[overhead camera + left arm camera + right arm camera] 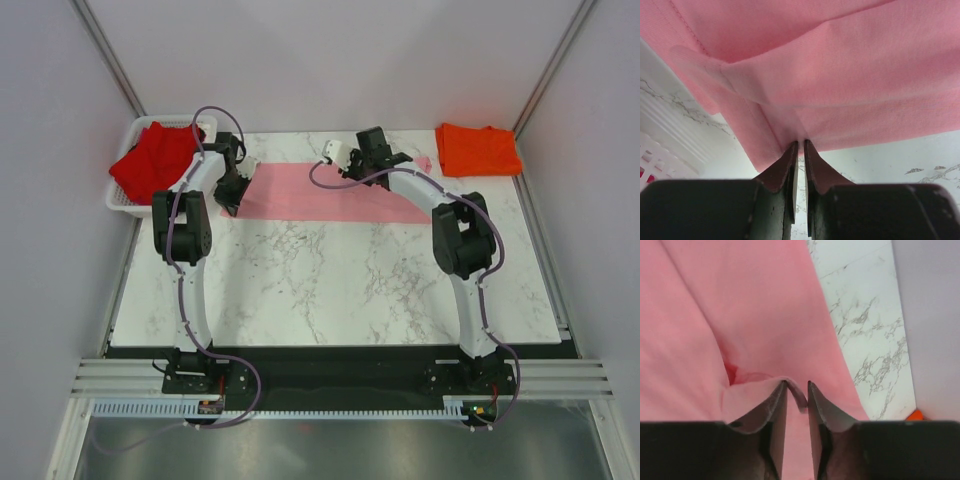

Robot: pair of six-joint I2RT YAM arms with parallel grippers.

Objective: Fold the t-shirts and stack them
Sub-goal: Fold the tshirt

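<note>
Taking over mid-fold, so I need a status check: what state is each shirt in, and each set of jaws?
pink t-shirt: laid out flat as a long strip
orange t-shirt: folded, far right corner
red t-shirt: crumpled in the white mesh basket
left jaws: shut on the pink t-shirt's edge
right jaws: opening at a pink t-shirt fold

A white surface (pixel 330 290) veined with grey marbling filled the middle of the enclosure. The light was even and soft and left only faint shadows. Pale lilac-grey panels closed it in: a back wall (pixel 330 60), a left wall (pixel 45 220) and a right wall (pixel 600 230), joined at the rear corners by slanting metal posts (pixel 107 55). A dark strip (pixel 330 352) edged the surface on the near side. Next came a silver aluminium rail (pixel 340 378) and a white slotted duct (pixel 330 408). Below those lay a dull grey metal sheet (pixel 330 450) with a soft sheen.
</note>
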